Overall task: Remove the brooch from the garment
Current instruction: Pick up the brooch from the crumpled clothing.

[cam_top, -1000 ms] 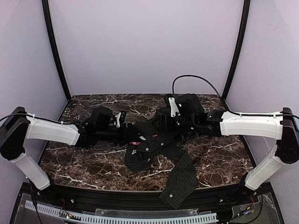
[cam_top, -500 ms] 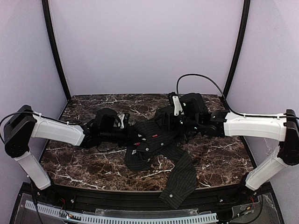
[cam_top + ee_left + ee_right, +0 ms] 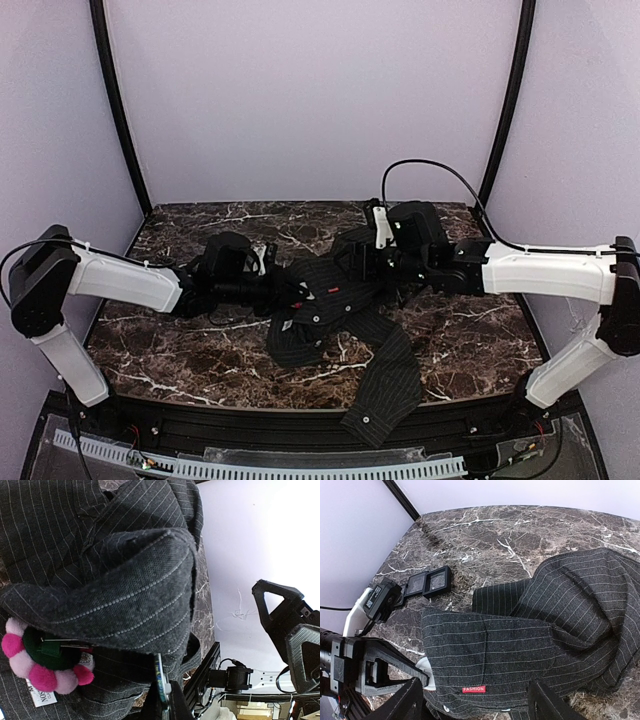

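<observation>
Small flower brooch, a ring of pink and pale pom-pom petals round a dark green centre (image 3: 47, 656). It sits low left in the left wrist view, pinned to the dark grey pinstriped shirt (image 3: 125, 595) and half tucked beneath a thick fold of that cloth. A thin pale pin line crosses the green centre, running roughly sideways in that view, so the long axis lies across the camera's line, not toward it. White printed tag (image 3: 39, 698) just below the petals; touching or only near, cannot tell.

Left fingers (image 3: 272, 291): pressed together at the shirt's left edge in the top view. Cannot tell whether cloth or a petal is caught between them; the wrist view shows no clear fingertip on the brooch. The brooch lies close, off to one side of their line.

Right fingers (image 3: 402, 706): spread wide, holding nothing, hanging over the shirt's other side near the red FASHION label (image 3: 474, 689). Brooch hidden from that camera. Left arm clearly the nearer.

Judgement: the coming move turns on that sideways offset. The left fingers should meet the petals from the side, along the pin, while the right steadies cloth nearby. Risk: the fold drags along with the brooch.

Shirt lies crumpled mid dark marble counter (image 3: 470, 340). Black square trays (image 3: 427, 582) sit apart from it, on the left arm's side.
</observation>
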Controlling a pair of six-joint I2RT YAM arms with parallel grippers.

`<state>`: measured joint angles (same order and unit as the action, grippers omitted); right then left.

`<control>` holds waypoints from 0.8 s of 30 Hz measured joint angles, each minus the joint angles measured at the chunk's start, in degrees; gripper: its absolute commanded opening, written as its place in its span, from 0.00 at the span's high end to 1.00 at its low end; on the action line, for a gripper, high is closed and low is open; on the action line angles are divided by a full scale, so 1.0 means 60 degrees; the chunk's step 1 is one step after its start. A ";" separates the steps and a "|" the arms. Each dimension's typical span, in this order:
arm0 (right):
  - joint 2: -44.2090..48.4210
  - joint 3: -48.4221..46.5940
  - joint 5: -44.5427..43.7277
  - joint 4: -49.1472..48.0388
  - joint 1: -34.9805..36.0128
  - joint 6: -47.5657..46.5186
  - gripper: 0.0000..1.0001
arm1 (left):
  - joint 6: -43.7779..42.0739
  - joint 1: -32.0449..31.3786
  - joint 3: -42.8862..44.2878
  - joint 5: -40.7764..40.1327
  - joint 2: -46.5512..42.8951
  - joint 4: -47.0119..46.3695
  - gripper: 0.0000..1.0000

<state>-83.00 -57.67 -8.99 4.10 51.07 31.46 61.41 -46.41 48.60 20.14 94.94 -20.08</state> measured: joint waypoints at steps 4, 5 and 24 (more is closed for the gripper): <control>0.0240 0.0091 -0.0015 -0.0011 -0.0007 -0.0018 0.24 | -0.0204 0.0000 0.0004 0.0004 -0.0007 0.0084 0.99; 0.0346 0.0127 -0.0011 -0.0025 -0.0018 -0.0102 0.22 | -0.0364 0.0000 0.0018 0.0000 -0.0040 0.0259 0.99; 0.2167 0.0958 0.6291 -0.1606 -0.1166 -0.3031 0.11 | -0.8429 0.0470 0.3993 0.3574 -0.1184 0.7701 0.99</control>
<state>-70.00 -51.92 28.75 -5.54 44.07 13.28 10.83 -43.59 72.55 41.58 87.83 26.13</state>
